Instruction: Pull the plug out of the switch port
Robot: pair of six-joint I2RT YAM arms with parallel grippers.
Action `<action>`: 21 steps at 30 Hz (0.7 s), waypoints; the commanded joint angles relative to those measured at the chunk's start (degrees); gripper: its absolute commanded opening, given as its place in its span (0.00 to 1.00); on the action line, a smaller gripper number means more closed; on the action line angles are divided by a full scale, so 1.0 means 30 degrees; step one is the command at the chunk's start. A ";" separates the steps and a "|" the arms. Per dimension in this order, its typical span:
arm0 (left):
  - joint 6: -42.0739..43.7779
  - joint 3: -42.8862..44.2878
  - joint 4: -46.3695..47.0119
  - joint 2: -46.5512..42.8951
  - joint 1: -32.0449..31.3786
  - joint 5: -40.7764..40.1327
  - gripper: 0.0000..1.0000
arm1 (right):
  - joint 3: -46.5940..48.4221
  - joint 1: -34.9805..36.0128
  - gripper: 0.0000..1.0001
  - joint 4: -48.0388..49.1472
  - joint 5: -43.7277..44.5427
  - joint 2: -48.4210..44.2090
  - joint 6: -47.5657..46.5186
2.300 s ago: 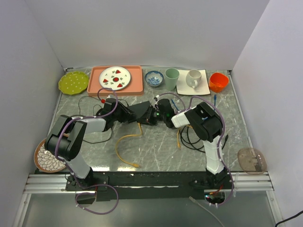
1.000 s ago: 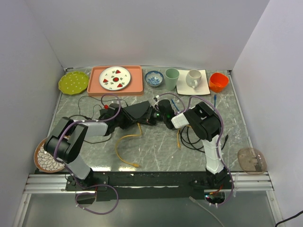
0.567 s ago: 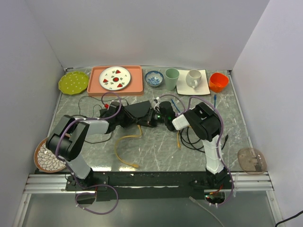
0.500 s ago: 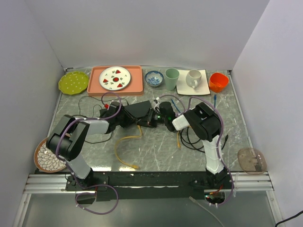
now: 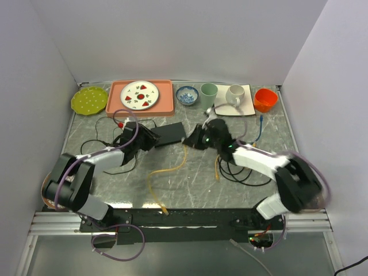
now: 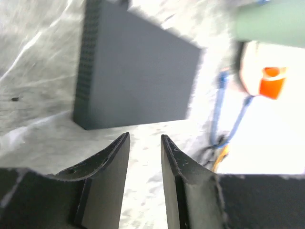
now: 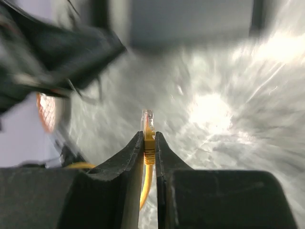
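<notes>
Marble tabletop, right gripper pinching yellow plug — tip toward switch, left gripper spread

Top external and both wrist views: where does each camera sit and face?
Top external: above and behind the bases, looking down on the table; both arms show.
Left wrist: on the left arm, facing the switch past the open left pincer.
Right wrist: on the right arm, facing the table past the right pincer shut on the yellow plug.
Top and left wrist share the switch.
</notes>
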 commanded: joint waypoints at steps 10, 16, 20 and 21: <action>-0.1009 -0.2893 0.2772 -0.3079 0.0117 0.0301 0.39 | 0.7345 -0.3307 0.00 -1.2982 1.3894 -0.6558 -0.3884; -0.1655 -0.3978 0.3710 -0.2729 0.0088 0.0975 0.38 | 0.5684 -0.6529 0.00 -1.5100 1.4426 -0.6468 -0.1688; -0.1861 -0.4739 0.4268 -0.2786 0.0117 0.1123 0.37 | 0.3367 -0.7589 0.00 -1.4899 1.3544 -0.7375 -0.0660; -0.1832 -0.4770 0.4298 -0.2816 0.0117 0.1122 0.37 | 0.2869 -0.7589 0.00 -1.4462 1.3341 -0.7551 -0.0689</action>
